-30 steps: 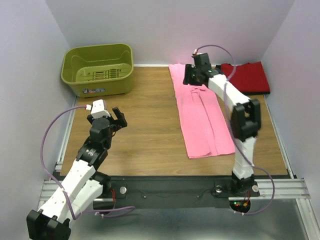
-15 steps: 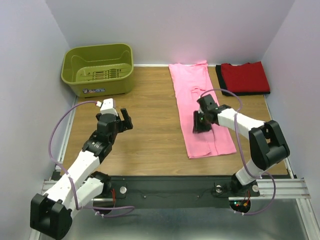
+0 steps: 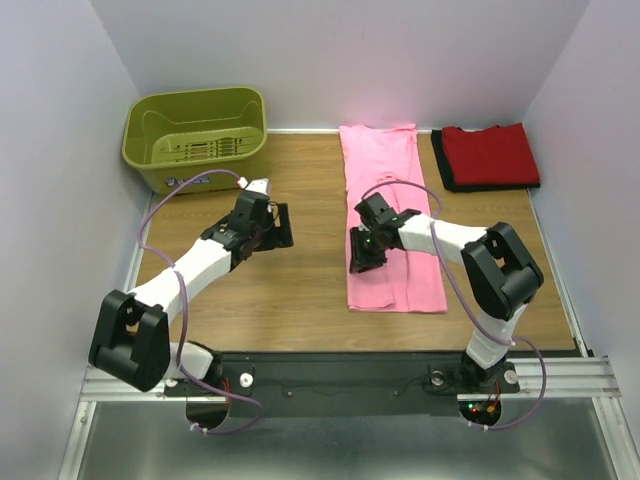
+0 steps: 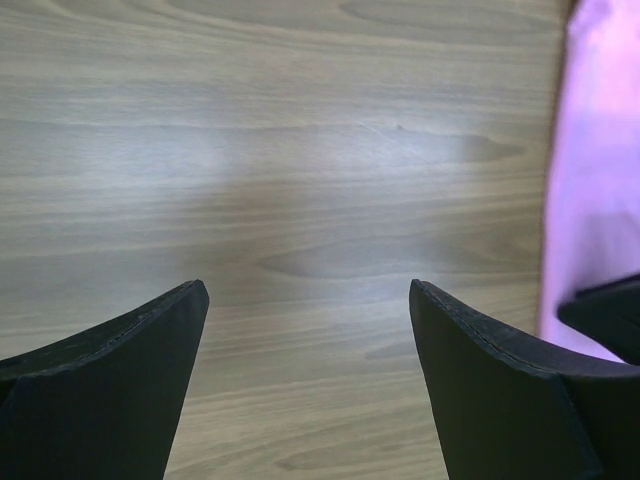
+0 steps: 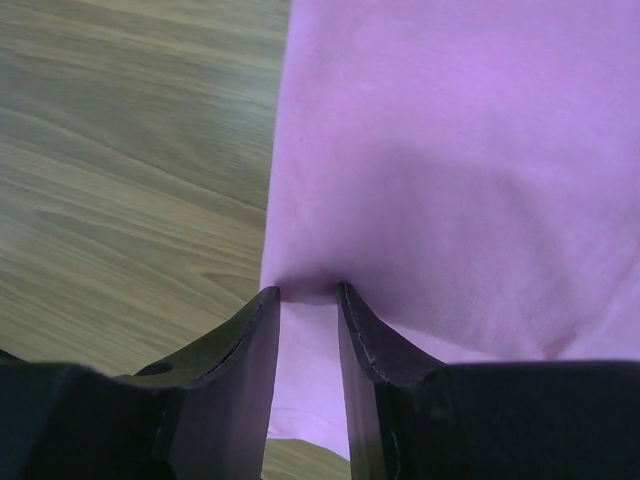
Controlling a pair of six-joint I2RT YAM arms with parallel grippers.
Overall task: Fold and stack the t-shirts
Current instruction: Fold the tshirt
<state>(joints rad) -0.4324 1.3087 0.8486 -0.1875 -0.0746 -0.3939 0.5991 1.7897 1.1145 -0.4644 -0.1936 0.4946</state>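
The pink t-shirt lies folded into a long strip on the wooden table, right of centre. My right gripper sits at its left edge, shut on a pinch of the pink cloth, which bunches between the fingertips of the gripper. My left gripper is open and empty over bare wood just left of the shirt. In its wrist view the gripper shows wood between the fingers and the pink shirt at the right. The red t-shirt lies folded at the back right on a black one, seen only as an edge.
An olive-green plastic basket stands at the back left. Walls close in the table on the left, back and right. A metal rail runs along the near edge.
My right gripper came from the shirt's far end to its left edge and closed on the cloth; the shirt's near part shifted left. My left arm reached right toward the shirt.
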